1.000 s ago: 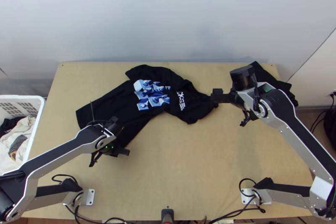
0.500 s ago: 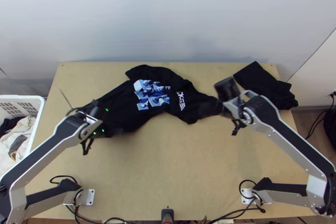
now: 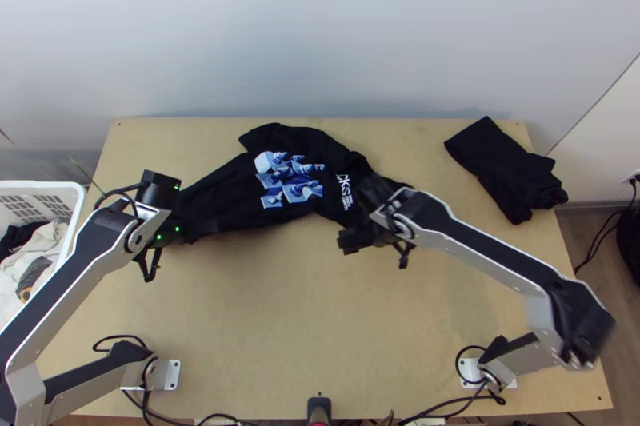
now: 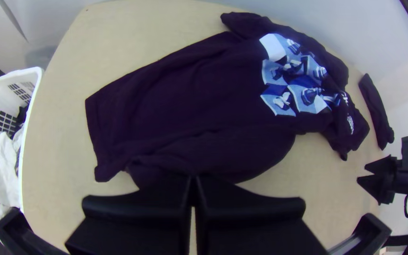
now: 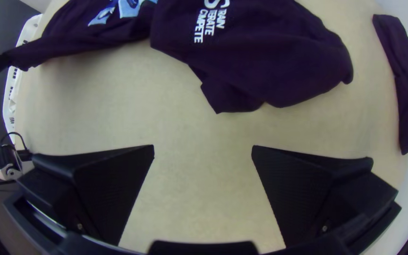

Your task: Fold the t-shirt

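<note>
1. T-shirt (image 3: 232, 190), black, one: lay across the far half of the tabletop (image 3: 384, 314), left of centre, unevenly spread and rumpled, hem toward the left end.
2. Print (image 3: 290, 178), blue and white, on the shirt: faced up. White lettering (image 3: 345, 191) sat just beside it.
3. Left tool (image 3: 192, 228): narrow, its fingers (image 4: 166, 198) brought together on the shirt's near side edge, close to the hem; the fabric was drawn up to the tips.
4. Right tool (image 3: 350, 240): wide, nothing between its fingers (image 5: 114, 184); placed above the tabletop, near the shirt's lettered end, its arm crossing above part of the cloth.
5. Dark cloth (image 3: 500, 166), one, folded into a long bundle: lay at the tabletop's far right corner, well apart from the shirt.
6. Basket (image 3: 78, 206), white, slatted: stood beside the tabletop's left edge, with light and dark garments (image 3: 36, 254) inside.
</note>
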Robot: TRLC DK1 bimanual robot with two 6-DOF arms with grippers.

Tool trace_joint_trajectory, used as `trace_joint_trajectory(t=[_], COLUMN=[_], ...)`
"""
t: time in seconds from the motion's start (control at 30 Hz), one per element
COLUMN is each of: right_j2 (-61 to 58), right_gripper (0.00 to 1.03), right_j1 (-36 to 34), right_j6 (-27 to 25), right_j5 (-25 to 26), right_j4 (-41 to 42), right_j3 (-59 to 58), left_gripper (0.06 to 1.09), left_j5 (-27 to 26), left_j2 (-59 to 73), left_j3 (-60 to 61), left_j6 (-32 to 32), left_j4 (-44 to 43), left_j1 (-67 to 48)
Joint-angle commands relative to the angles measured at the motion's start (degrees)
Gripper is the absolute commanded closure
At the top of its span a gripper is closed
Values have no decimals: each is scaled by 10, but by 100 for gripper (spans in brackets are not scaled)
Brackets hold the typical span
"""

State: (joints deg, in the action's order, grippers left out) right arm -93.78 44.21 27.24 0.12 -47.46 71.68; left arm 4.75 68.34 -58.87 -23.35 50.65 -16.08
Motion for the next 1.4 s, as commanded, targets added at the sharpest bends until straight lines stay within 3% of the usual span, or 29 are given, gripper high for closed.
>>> trace_joint_trajectory(t=[0.0, 0.33, 0.43, 0.53, 0.57, 0.67, 0.87, 1.13, 1.37], right_j2=[-82, -127, -145, -160, -163, -163, -148, -72, 17], right_gripper=[7, 7, 16, 18, 30, 81, 98, 100, 100], right_j1=[2, -72, -78, -77, -77, -76, -78, -89, -140], right_j6=[4, -7, -11, -11, -11, -28, -39, -33, -19], right_j5=[-21, -20, -17, -16, -14, -5, 9, 21, 25], right_j4=[32, 62, 65, 67, 70, 94, 91, 52, -50], right_j3=[10, 33, 51, 66, 70, 72, 73, 74, 156], left_gripper=[105, 105, 105, 105, 105, 105, 105, 105, 105], left_j5=[1, 1, 1, 1, 1, 1, 1, -2, -32], left_j2=[7, 8, 7, 7, 7, 3, -4, -16, 0], left_j3=[0, 10, 10, 7, 8, 9, 10, -17, -150], left_j6=[4, 7, 9, 13, 16, 18, 25, 27, 23], left_j4=[1, -1, -2, -1, -1, -1, 1, 3, 21], left_j1=[20, 27, 29, 32, 33, 40, 51, 66, 141])
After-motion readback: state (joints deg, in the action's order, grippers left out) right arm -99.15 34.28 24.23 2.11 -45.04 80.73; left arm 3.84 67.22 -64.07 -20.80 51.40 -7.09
